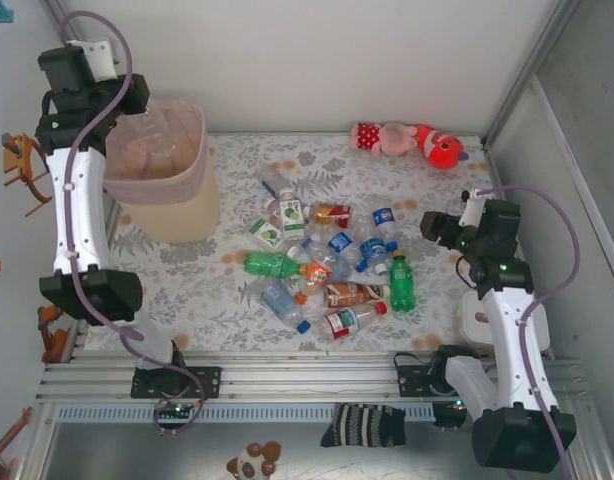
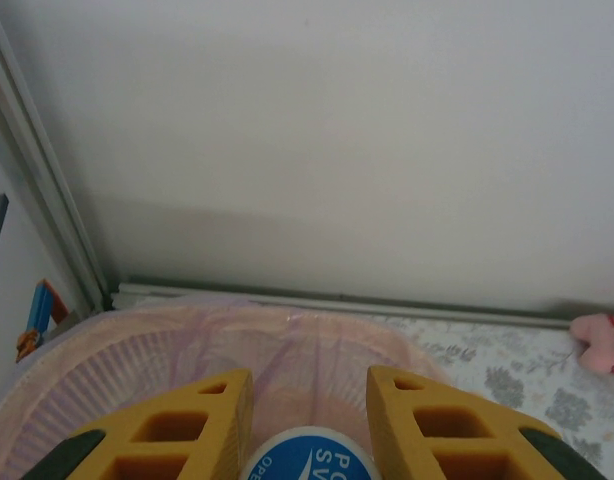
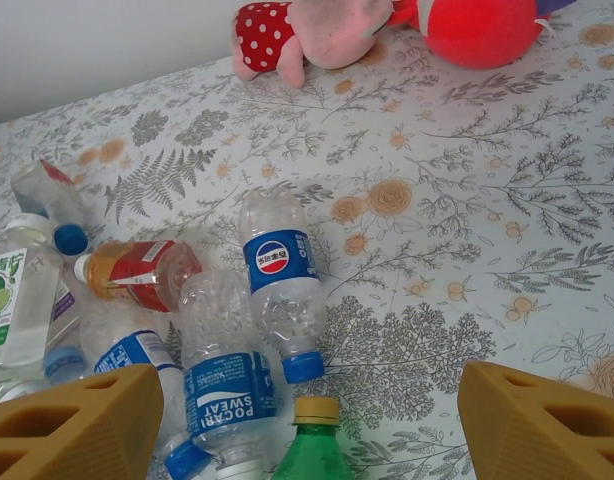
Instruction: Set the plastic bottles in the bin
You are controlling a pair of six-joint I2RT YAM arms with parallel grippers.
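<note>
Bottles (image 1: 327, 265) lie in a loose heap on the flowery worktop (image 1: 187, 290), right of the bin (image 1: 192, 215) & apart from it. L claw (image 2: 309, 388) hangs over the bin's mouth, clamped on a clear bottle (image 2: 309, 458), w/ a finger either side. R claw (image 3: 309, 385) is well right of the bin, by the heap's right edge, fingers spread wide w/ nothing betw. them; a green bottle (image 3: 312, 455) lies just ahead of it. Plush toy (image 1: 407, 140) sits far right of the bin, by the back wall.
</note>
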